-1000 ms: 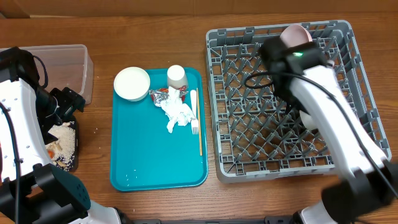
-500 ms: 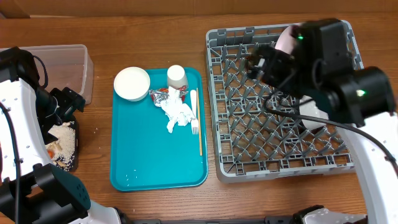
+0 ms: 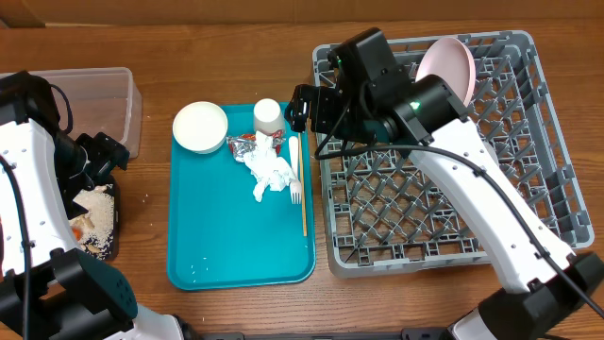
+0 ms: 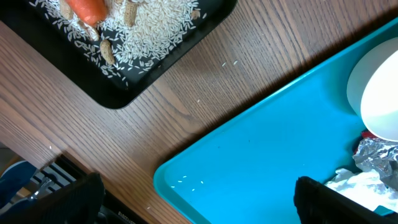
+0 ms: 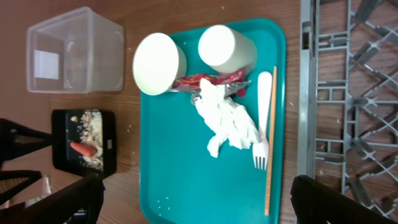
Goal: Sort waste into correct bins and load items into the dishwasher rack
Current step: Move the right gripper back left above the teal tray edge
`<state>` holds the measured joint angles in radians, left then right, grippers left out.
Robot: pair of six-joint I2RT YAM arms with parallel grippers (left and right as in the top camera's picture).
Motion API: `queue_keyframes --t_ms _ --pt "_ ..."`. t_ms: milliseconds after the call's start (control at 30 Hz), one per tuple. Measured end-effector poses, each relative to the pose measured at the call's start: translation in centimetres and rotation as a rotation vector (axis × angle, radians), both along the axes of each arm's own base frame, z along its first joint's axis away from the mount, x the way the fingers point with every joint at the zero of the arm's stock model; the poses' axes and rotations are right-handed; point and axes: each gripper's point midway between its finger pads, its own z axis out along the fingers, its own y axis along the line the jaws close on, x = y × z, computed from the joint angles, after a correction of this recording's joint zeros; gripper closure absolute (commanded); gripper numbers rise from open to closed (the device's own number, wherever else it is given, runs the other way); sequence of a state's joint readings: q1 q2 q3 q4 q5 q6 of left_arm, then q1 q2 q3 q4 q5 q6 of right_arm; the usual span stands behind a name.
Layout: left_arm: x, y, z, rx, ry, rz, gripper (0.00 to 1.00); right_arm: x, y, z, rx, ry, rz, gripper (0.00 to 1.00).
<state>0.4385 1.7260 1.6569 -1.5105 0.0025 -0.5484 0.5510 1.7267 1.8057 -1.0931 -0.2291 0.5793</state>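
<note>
table (image 3: 236,38) = brown wood grain. serving tray (image 3: 236,236) teal. on it: bowl (image 3: 200,127) and cup (image 3: 268,115) white, napkin (image 3: 271,172) white, wrapper (image 3: 245,144) red + crinkled silver, fork (image 5: 265,106) off-white. rack (image 3: 377,227) on the right: grey, lattice walls, grid floor. plate (image 3: 445,62) at its far side pale pink. far left: tub (image 3: 104,90) clear. near left: black tray (image 4: 124,93), pale grains (image 4: 155,31), tan nuts (image 4: 107,53), orange carrot (image 4: 87,7). left arm (image 3: 24,179) and right arm (image 3: 491,203): white shells, black joints.

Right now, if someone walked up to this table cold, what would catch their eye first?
The bright teal tray mid-table, holding a white bowl, a cup, a crumpled napkin and a fork. To its right, the big grey rack with a pink plate propped at its far edge. At far left, an orange carrot on rice in the black tray.
</note>
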Motion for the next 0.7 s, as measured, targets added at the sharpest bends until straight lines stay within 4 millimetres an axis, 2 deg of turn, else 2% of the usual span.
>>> queue_keyframes --t_ms 700 --pt "0.00 0.00 0.00 0.000 0.000 0.000 0.00 -0.02 -0.07 -0.36 -0.008 0.011 -0.001 0.00"
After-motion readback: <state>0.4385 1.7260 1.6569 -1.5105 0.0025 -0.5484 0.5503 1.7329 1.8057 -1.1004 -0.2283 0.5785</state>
